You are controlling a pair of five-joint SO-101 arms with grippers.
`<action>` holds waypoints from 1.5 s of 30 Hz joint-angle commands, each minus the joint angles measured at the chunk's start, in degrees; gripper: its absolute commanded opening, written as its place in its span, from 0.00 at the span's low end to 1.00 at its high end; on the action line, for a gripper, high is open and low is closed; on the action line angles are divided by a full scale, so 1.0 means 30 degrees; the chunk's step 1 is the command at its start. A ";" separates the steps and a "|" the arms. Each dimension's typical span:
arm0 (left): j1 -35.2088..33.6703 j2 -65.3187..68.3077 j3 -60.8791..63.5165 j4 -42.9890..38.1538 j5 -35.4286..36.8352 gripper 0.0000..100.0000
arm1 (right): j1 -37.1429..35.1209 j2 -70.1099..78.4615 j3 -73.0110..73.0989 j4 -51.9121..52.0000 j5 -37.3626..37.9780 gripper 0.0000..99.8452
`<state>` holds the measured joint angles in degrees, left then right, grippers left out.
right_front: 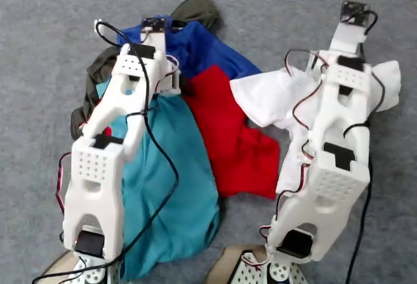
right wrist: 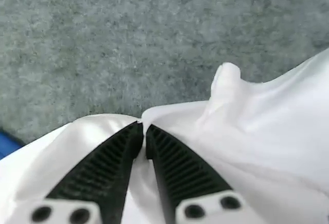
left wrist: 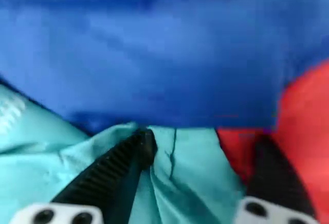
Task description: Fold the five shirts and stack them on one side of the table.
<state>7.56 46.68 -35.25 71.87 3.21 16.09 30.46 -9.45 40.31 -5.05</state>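
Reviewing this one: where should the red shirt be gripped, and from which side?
Probably the red shirt's hem nearest the arm bases, approached from that side: it lies on bare table, while its other edges meet the teal shirt, blue shirt and white shirt.

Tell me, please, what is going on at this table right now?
Two robot arms are handling a heap of unfolded shirts on the grey table. The left claw is open, low over the teal shirt where it meets the blue shirt and red shirt. The right claw is shut on the white shirt. A dark green shirt pokes out underneath. Nothing is folded yet.
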 commanded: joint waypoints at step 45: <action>-2.1304 0.2330 -2.0132 0.7531 -0.1934 0.07 | -0.0366 0.0132 0.0220 -0.1407 -0.0147 0.00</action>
<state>-57.58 60.66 -92.66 94.20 -8.04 16.09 31.08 -8.75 37.41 -5.32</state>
